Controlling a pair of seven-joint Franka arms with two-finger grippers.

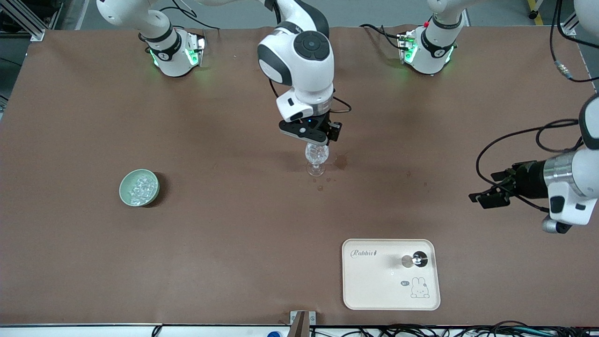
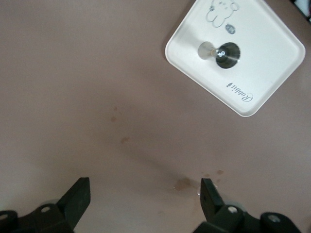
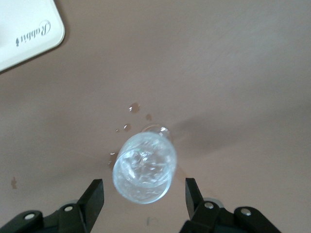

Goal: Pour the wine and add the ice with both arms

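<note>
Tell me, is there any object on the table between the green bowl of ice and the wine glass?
No visible object. The ice lies in the pale green bowl toward the right arm's end; only bare brown table separates it from the wine glass. The right tool is open over the glass; the left tool moves, open.

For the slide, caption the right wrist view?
Open right gripper poised over the ice-filled wine glass on the droplet-spotted brown table.

High front camera facing the bases; both wrist cameras downward, perhaps sharing the tray (image 2: 272, 77).
</note>
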